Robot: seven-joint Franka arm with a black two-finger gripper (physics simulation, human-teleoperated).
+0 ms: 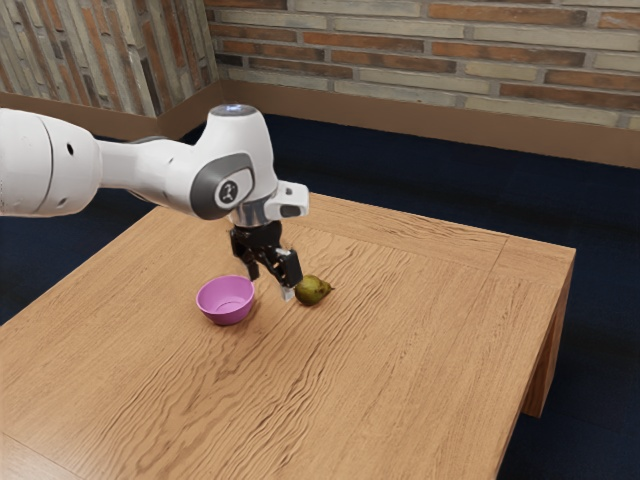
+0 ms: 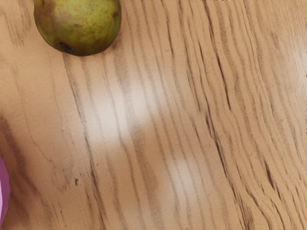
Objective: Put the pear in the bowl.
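Observation:
My gripper (image 1: 271,284) hangs over the table between the bowl and the pear, its two fingers spread with nothing held between them. The green-brown pear (image 1: 313,291) lies on the wood just beyond the fingers toward the exterior view's right, stem pointing that way. In the wrist view the rounded end of the pear (image 2: 79,25) is visible. The pink bowl (image 1: 226,301) stands upright on the exterior view's left of the gripper, with no contents visible inside. A sliver of the bowl (image 2: 3,191) also appears in the wrist view.
The wooden table (image 1: 400,360) extends around both objects, with its far corner toward the exterior view's right. A brick wall (image 1: 450,60) rises behind the dark blue floor (image 1: 400,165).

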